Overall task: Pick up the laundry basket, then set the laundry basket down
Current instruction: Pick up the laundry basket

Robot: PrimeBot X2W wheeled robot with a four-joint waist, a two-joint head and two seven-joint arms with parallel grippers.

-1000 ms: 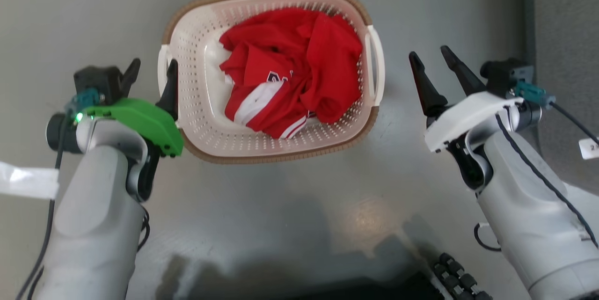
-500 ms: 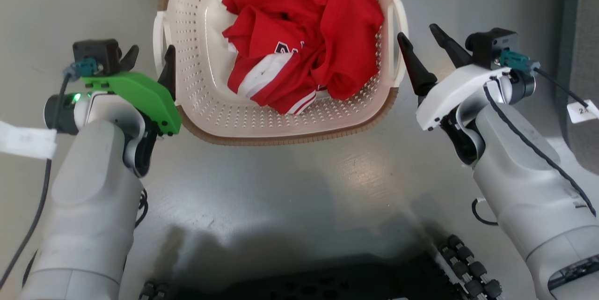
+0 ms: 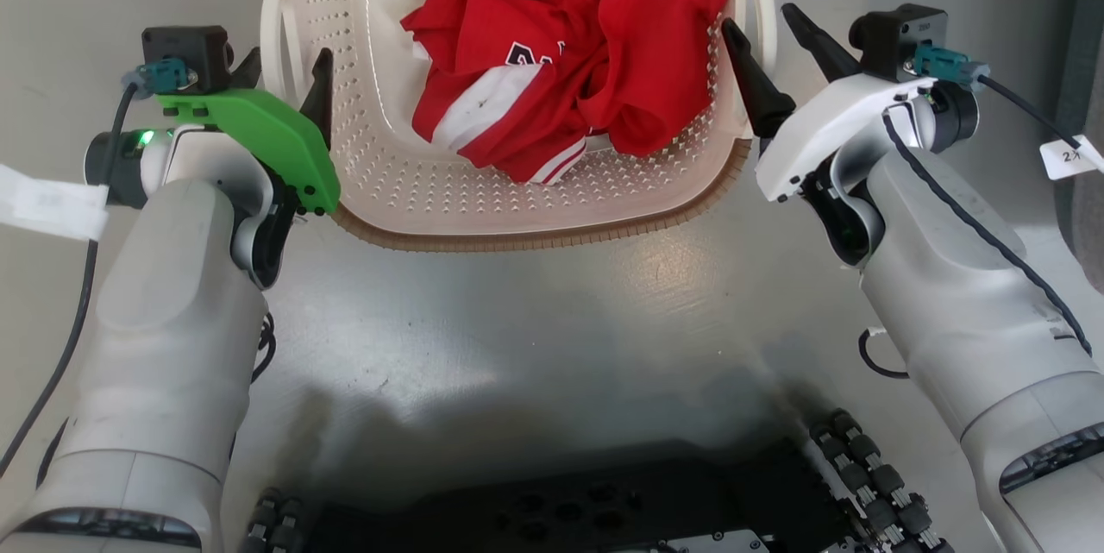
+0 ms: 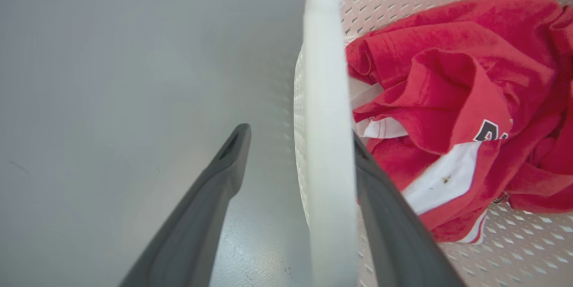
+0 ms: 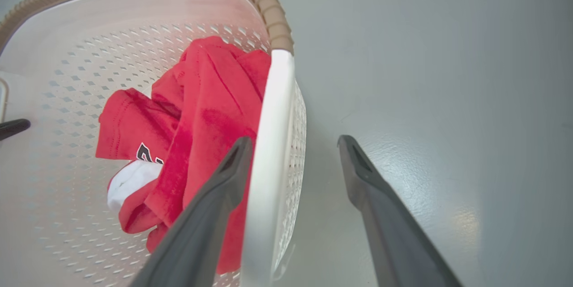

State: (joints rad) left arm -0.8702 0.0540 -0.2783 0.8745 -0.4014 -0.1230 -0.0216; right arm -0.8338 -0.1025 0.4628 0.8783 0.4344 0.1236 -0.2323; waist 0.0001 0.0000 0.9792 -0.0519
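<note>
The laundry basket [image 3: 535, 235], cream-white with a brown rim, sits on the grey floor and holds a red-and-white garment [image 3: 604, 35]. My left gripper [image 3: 287, 74] is open and straddles the basket's left loop handle [image 4: 324, 99]: one finger is outside it and one inside, against the perforated wall. My right gripper [image 3: 759, 18] is open too. It straddles the right handle [image 5: 271, 121], with its inner finger beside the garment and its outer finger over the floor. The basket's far end is cut off by the head view's top edge.
My black wheeled base [image 3: 604, 518] fills the bottom edge of the head view. White tags hang on the cables at the left [image 3: 43, 204] and the right [image 3: 1069, 158]. Bare grey floor [image 3: 535, 337] lies between base and basket. A darker strip [image 3: 1088, 35] runs down the right edge.
The camera has shifted, so the basket looks nearer and higher. My right gripper has moved in from beside the basket and now straddles the right handle. The left gripper stays at the left handle.
</note>
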